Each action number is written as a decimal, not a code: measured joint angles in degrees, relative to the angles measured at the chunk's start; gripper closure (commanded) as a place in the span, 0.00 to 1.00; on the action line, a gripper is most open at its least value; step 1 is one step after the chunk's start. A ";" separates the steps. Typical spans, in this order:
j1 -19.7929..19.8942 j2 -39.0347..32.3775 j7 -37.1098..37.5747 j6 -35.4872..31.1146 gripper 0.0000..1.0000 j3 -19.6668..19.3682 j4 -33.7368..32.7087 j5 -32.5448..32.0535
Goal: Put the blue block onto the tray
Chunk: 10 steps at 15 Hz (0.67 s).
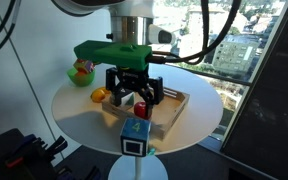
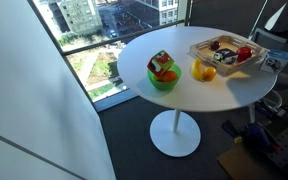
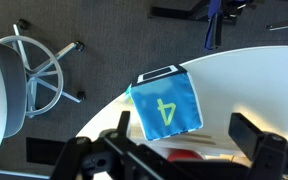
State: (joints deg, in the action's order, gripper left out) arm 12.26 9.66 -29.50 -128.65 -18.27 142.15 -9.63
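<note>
Round white table on single pedestal, dark carpet below, window with city view behind. Block stands at table's near edge, lower centre of frame, outside tray, just beside its rim. Wrist view: block's "4" face up, table rim curving past it, chair base at left. Gripper hangs over tray, fingers spread wide, pinching nothing. Green bowl at upper left of table.

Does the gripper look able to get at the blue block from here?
Probably yes. The gripper is open over the tray, and the blue block stands alone at the edge of the table, nothing crowding it.
</note>
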 measured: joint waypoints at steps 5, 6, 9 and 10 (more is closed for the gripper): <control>0.00 -2.25 -0.02 -2.22 0.00 0.12 0.00 0.00; 0.00 -2.80 -0.04 -2.90 0.00 0.12 0.00 0.00; 0.00 -4.29 -0.07 -4.76 0.00 0.12 0.00 -0.06; 0.00 -4.73 -0.09 -5.31 0.00 0.12 0.00 -0.22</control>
State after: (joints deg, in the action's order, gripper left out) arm 12.26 4.93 -29.59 -133.96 -18.15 142.15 -9.85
